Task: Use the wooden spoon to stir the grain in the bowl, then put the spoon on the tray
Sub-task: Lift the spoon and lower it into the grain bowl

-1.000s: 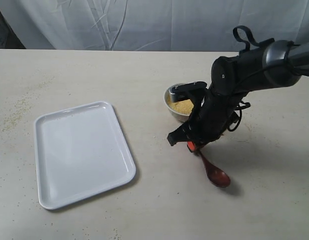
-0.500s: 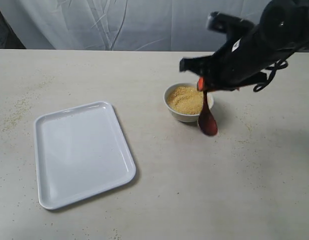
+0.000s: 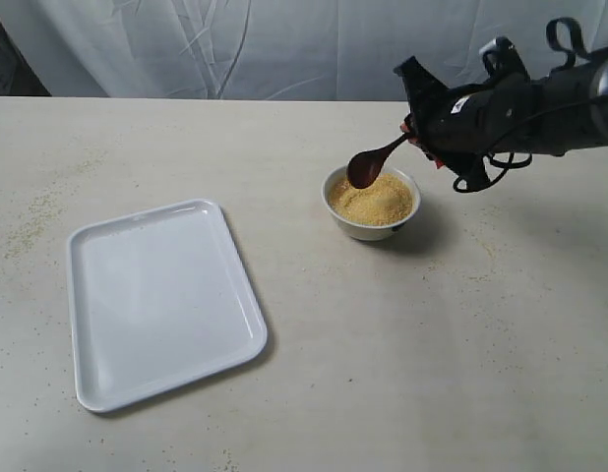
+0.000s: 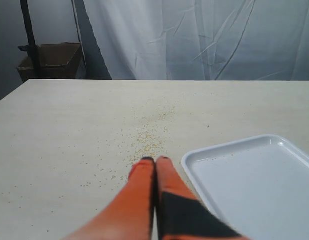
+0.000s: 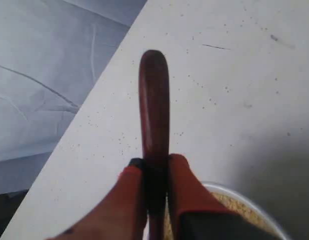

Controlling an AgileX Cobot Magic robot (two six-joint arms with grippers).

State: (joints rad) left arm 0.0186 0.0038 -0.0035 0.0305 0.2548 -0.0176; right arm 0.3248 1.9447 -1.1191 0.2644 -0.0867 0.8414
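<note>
The dark reddish-brown wooden spoon [image 3: 367, 165] slants down from my right gripper [image 3: 412, 139], which is shut on its handle. Its oval head hangs just above the far-left rim of the white bowl [image 3: 367, 232], over the heaped golden grain [image 3: 381, 203]. In the right wrist view the spoon [image 5: 154, 95] sticks out past the orange fingers [image 5: 132, 185], with the bowl rim [image 5: 229, 191] and grain [image 5: 239, 207] below. The white tray [image 3: 156, 295] lies flat at the left. My left gripper [image 4: 155, 161] is shut on nothing, well above the table beside the tray [image 4: 254, 180].
Loose grains [image 4: 149, 142] are scattered on the beige table ahead of the left gripper and along the table's left side [image 3: 33, 216]. A white curtain hangs behind the table. A brown box [image 4: 49, 60] stands beyond the table's edge.
The right gripper raised the spoon from the table in front of the bowl, swung it up and behind, and now holds its head over the bowl.
</note>
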